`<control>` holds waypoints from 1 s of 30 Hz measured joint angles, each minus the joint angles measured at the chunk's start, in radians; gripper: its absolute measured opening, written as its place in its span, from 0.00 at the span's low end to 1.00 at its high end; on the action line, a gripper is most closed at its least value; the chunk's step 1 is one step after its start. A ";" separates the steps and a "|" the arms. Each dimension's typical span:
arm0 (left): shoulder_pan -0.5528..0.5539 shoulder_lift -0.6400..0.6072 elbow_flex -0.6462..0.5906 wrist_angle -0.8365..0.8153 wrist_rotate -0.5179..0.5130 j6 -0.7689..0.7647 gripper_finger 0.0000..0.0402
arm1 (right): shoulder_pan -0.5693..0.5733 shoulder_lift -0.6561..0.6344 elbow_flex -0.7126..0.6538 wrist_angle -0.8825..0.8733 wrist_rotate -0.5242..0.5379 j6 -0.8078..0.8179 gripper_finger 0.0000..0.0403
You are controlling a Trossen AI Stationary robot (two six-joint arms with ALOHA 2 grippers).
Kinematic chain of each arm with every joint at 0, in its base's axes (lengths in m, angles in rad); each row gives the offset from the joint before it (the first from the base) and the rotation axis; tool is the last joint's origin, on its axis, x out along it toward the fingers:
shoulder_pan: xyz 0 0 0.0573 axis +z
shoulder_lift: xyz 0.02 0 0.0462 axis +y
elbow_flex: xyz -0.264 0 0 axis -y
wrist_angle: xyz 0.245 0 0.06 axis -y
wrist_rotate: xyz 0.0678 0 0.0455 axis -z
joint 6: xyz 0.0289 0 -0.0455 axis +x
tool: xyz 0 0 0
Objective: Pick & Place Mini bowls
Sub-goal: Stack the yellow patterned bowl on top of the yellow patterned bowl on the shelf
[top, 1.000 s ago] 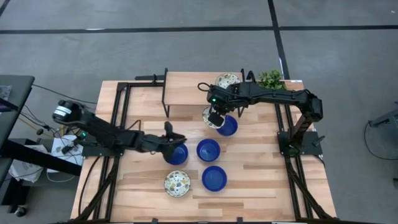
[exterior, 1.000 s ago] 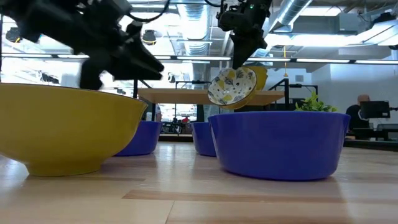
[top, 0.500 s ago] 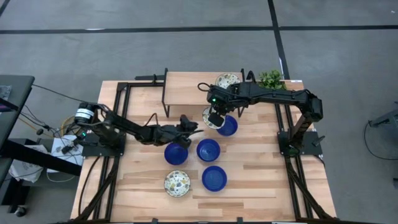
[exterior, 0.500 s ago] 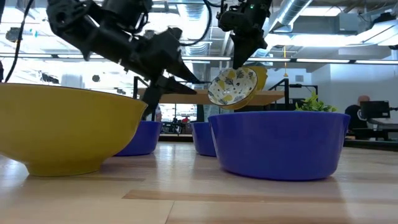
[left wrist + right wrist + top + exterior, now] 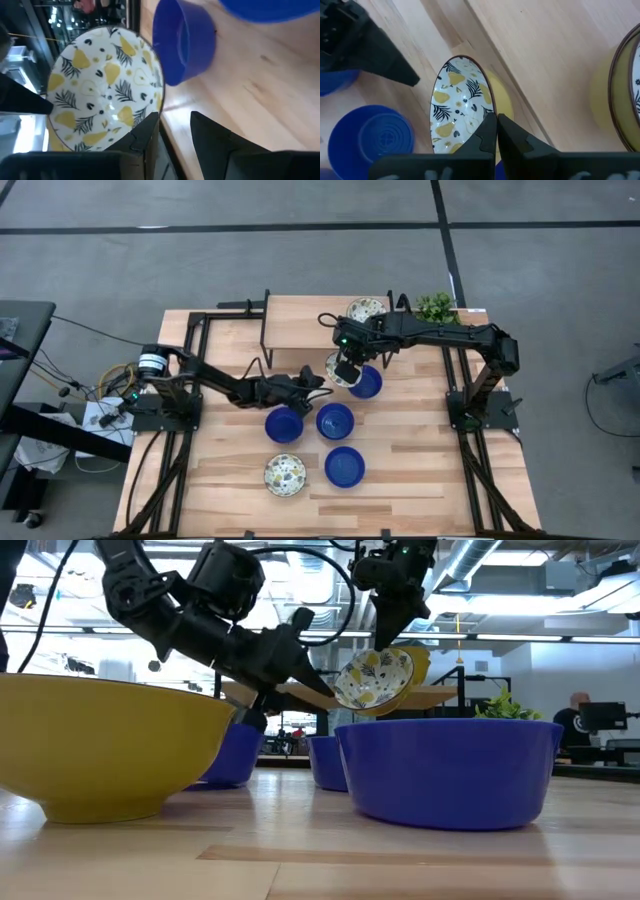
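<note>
Above the desk (image 5: 420, 450), the right gripper (image 5: 345, 370) pinched a patterned bowl (image 5: 338, 368).
Left gripper (image 5: 318, 383) open nearby; five bowls waited.

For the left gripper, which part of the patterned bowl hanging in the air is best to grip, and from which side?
Probably the free rim opposite the right gripper. The patterned bowl hangs tilted, pinched by its upper rim, its opening toward the left gripper. Coming in level from that side, one finger could go inside the wall and one outside.

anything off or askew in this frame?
One thing: the white pear-patterned mini bowl hangs tilted on edge above the table, pinched by its rim in the right gripper. The open left gripper points at it. The blue bowls sit upright.
</note>
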 joint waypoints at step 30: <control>0.072 0.051 0.050 0.071 0.102 0.139 0.28 | 0.011 -0.002 0.001 0.001 -0.024 0.008 0.00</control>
